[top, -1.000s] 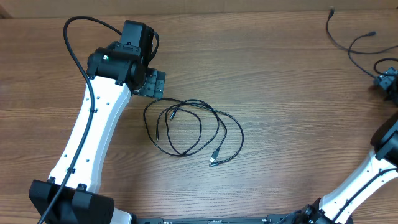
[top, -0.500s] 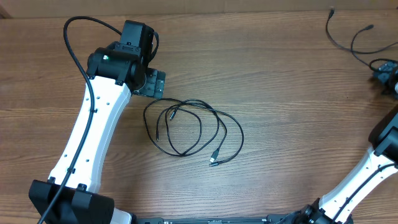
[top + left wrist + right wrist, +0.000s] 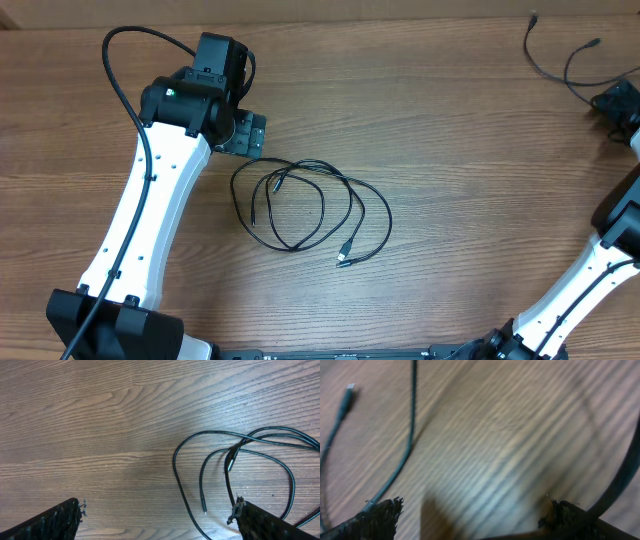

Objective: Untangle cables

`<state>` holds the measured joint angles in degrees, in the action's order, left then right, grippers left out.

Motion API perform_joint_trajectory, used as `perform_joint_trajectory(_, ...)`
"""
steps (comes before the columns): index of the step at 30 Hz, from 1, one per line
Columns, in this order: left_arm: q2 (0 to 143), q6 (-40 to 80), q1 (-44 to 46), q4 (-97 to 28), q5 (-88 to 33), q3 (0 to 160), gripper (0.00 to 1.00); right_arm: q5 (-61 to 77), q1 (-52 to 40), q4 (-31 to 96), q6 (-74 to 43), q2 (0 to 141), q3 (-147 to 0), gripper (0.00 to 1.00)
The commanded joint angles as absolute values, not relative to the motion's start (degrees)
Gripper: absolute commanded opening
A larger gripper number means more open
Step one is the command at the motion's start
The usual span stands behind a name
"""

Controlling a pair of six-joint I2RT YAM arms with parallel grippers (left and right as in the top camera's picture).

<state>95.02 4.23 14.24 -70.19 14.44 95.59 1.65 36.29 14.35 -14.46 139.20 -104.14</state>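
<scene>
Most likely a robotics lab or test bench. Plain wood-grain table (image 3: 450, 150) filmed from straight above, with a white-and-black left arm (image 3: 160, 200) and right arm (image 3: 590, 290) standing on black bases at its near edge. Thin black cables (image 3: 300, 205) loose on the tabletop. Only tabletop in view, so no telling the room itself.

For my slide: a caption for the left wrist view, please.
Open left end effector over brown wooden table, near tangled thin black cables.
</scene>
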Motion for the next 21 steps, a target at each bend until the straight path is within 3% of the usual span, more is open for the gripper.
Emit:
perform_joint_trajectory(1,95.4,3.4,14.3,-70.0,15.1,95.3,1.0,10.3,35.9,13.7,-14.4,141.1,-103.5,1.0)
perform_joint_trajectory(4,95.4,3.4,14.3,-70.0,15.1,95.3,1.0,16.8,35.9,13.0,-11.7,141.1,-104.3,1.0)
perform_joint_trajectory(9,95.4,3.4,14.3,-70.0,15.1,95.3,1.0,16.5,35.9,16.3,-11.7,140.4,-105.2,1.0)
perform_joint_trajectory(21,95.4,3.4,14.3,-70.0,15.1,95.3,1.0,2.4,36.5,31.0,-11.6,132.1,-105.2,1.0)
